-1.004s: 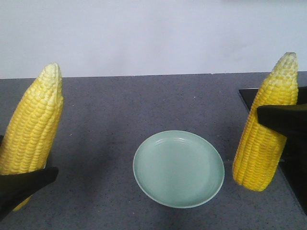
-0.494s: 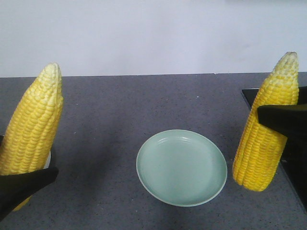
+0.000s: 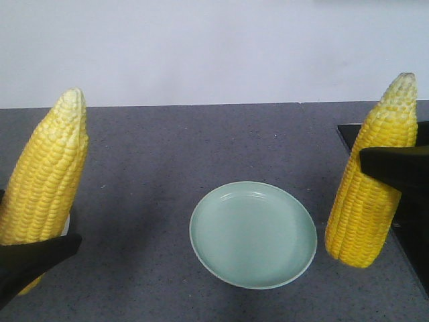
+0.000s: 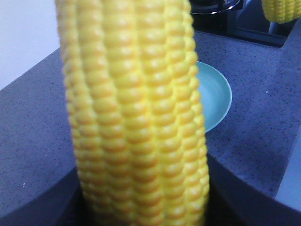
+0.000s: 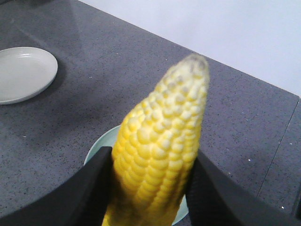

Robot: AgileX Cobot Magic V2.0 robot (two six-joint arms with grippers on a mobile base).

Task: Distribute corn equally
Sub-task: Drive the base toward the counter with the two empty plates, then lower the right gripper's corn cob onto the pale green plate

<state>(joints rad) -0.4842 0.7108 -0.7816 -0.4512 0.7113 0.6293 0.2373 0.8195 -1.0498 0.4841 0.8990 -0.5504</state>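
Note:
Two cobs of corn are held upright, tips up. My left gripper point(image 3: 37, 258) is shut on the left cob point(image 3: 43, 181), which fills the left wrist view point(image 4: 136, 117). At the right, my right gripper point(image 5: 153, 162) is shut on the other cob point(image 3: 372, 188), with a black finger point(image 5: 89, 188) pressed against each side point(image 5: 160, 141). A pale green plate point(image 3: 253, 235) lies between the two cobs with nothing on it. In the right wrist view its rim point(image 5: 99, 143) shows under the right cob.
A white plate point(image 5: 23, 73) sits on the grey counter point(image 3: 201, 147) to the left, mostly hidden behind the left cob in the front view. A black cooktop point(image 3: 348, 134) occupies the right edge. A white wall runs along the back.
The green plate and the cooktop edge have shifted a little to the right in the front view. Both cobs stay held in the same places.

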